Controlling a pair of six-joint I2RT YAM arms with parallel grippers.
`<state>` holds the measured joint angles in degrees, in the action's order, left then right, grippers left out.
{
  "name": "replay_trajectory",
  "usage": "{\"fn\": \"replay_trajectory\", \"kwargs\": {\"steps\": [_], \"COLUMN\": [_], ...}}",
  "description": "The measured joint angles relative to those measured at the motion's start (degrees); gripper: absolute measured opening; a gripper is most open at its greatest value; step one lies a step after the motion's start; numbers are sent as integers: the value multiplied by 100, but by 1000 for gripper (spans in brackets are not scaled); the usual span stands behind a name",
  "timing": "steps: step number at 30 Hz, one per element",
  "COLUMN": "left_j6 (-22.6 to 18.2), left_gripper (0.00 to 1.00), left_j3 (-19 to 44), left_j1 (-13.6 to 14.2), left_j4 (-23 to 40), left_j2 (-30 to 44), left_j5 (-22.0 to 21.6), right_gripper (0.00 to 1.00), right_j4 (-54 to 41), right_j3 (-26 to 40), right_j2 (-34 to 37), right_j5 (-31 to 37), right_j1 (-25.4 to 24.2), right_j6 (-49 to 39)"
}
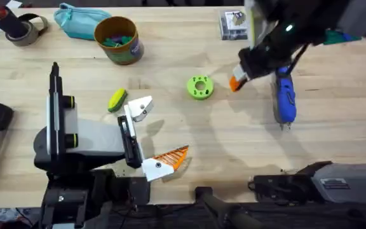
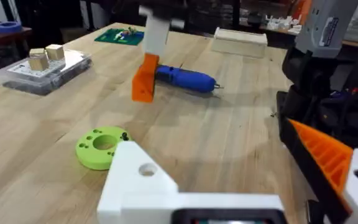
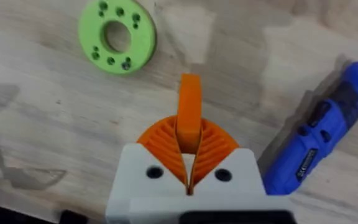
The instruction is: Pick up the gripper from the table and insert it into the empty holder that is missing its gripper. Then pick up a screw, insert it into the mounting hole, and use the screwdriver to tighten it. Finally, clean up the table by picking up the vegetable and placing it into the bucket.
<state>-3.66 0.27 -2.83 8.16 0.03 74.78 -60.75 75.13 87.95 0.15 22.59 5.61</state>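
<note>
I've got the small white block with the solid orange wedge finger [image 3: 189, 109] pinched between my right gripper [image 3: 189, 163]'s orange ribbed fingers, lifted off the wooden desk [image 1: 170, 127], just right of the lime-green round disc with holes [image 1: 200, 87] and left of the blue pen-shaped electric screwdriver [image 1: 284, 98]. So the pick looks done; insertion is not.

The plain white pointed bracket with the round dark hole [image 1: 141, 107] sits bare on my left arm, near left of the desk, pointing toward the disc. My left gripper [image 2: 241, 180] carries that bare bracket on one side and an orange lattice finger on the other, spread apart with nothing between them.

Still left, as I judge it: seat the wedge, screw, tighten, tidy. The screwdriver lies flat and untouched. The small oval yellow-and-green toy vegetable [image 1: 117, 100] lies on the desk just left of the bracket, not in the short round mustard-yellow tub [image 1: 117, 39] at the top of the desk, left of centre.

Writing: black markings on the screwdriver body, too small to read. No brand legible.
</note>
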Motion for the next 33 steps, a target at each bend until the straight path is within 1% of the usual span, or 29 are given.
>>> {"fn": "replay_trajectory", "kwargs": {"steps": [4,8,15,19,22,25,28,31,33], "left_j6": [0,0,0,0,0,0,2,2,1], "left_gripper": [989,989,989,989,989,989,989,989,989], "left_j3": [0,0,0,0,0,0,0,0,0], "left_j1": [0,0,0,0,0,0,0,0,0], "left_j4": [0,0,0,0,0,0,0,0,0], "left_j2": [0,0,0,0,0,0,0,0,0], "left_j5": [0,0,0,0,0,0,0,0,0], "right_gripper": [11,11,11,11,10,10,10,10,10], "right_j4": [-169,-162,-147,132,269,485,896,1479,1966], "right_j3": [412,627,652,652,652,651,629,390,52], "right_j2": [-296,-562,-698,-775,-950,-1167,-1359,-1567,-1708], "right_j5": [-30,-154,-225,-301,-488,-791,-1275,-1988,-2606], "right_j1": [0,0,0,0,-9,-40,-99,-210,-321], "right_j6": [2,4,47,216,268,309,329,346,372]}}
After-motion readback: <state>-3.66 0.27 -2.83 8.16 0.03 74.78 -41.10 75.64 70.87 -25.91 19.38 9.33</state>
